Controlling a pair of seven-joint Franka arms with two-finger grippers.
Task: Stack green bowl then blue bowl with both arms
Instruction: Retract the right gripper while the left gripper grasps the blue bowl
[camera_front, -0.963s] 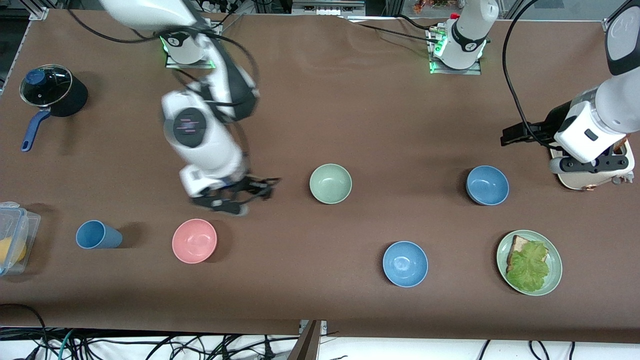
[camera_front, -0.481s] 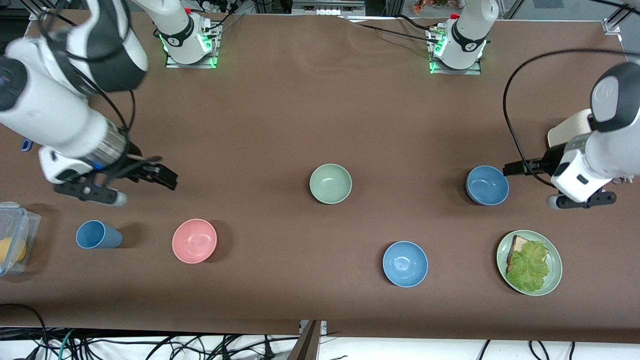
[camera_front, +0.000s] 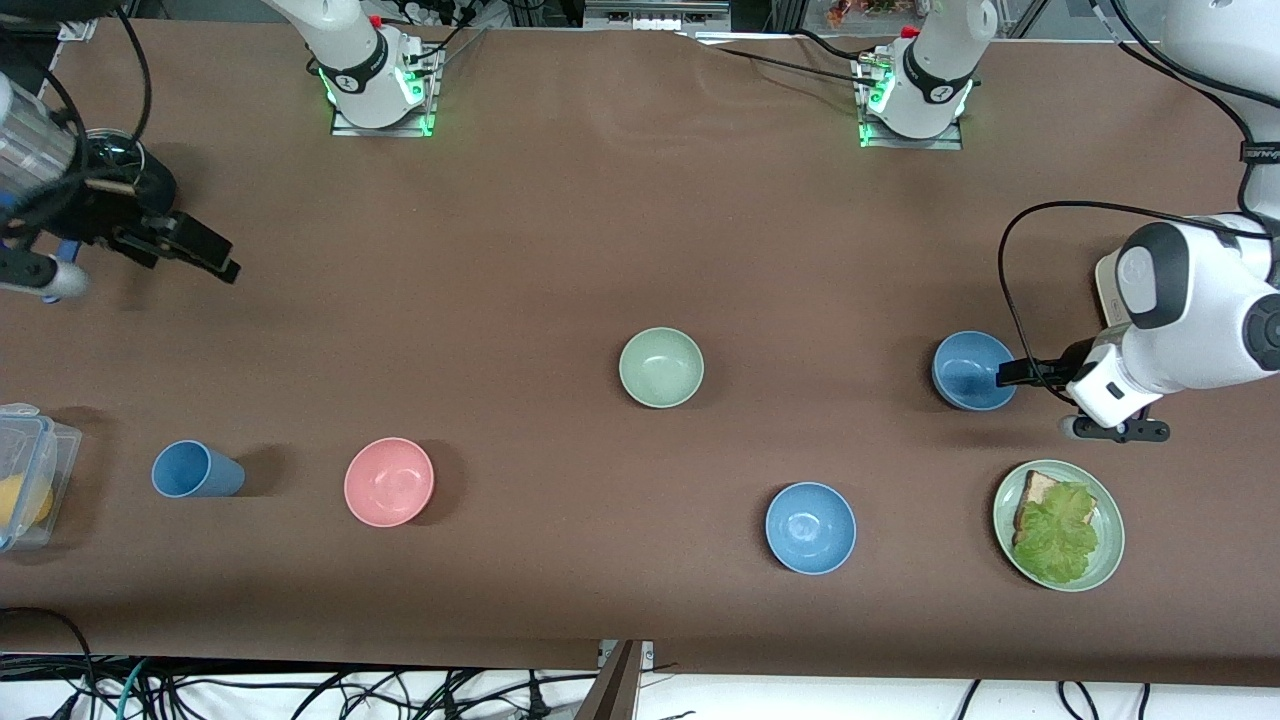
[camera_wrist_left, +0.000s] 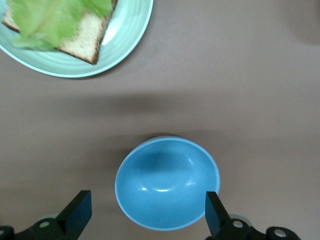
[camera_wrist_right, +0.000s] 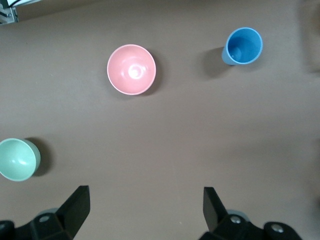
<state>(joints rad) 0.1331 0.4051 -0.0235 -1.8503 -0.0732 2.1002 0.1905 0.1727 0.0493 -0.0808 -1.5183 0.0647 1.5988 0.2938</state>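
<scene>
green bowl (camera_front: 661, 367): bare table all around | blue bowl (camera_front: 974, 371): lettuce plate (camera_front: 1059, 525) near, nearer camera

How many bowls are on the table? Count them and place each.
4: green bowl mid-table; pink bowl beside the blue cup; blue bowl under the left gripper; brighter blue bowl nearer the camera.

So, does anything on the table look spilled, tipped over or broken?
Nothing stands out. The green bowl, blue bowl and pink bowl sit upright and apart; bread and lettuce stay on the green plate.
</scene>
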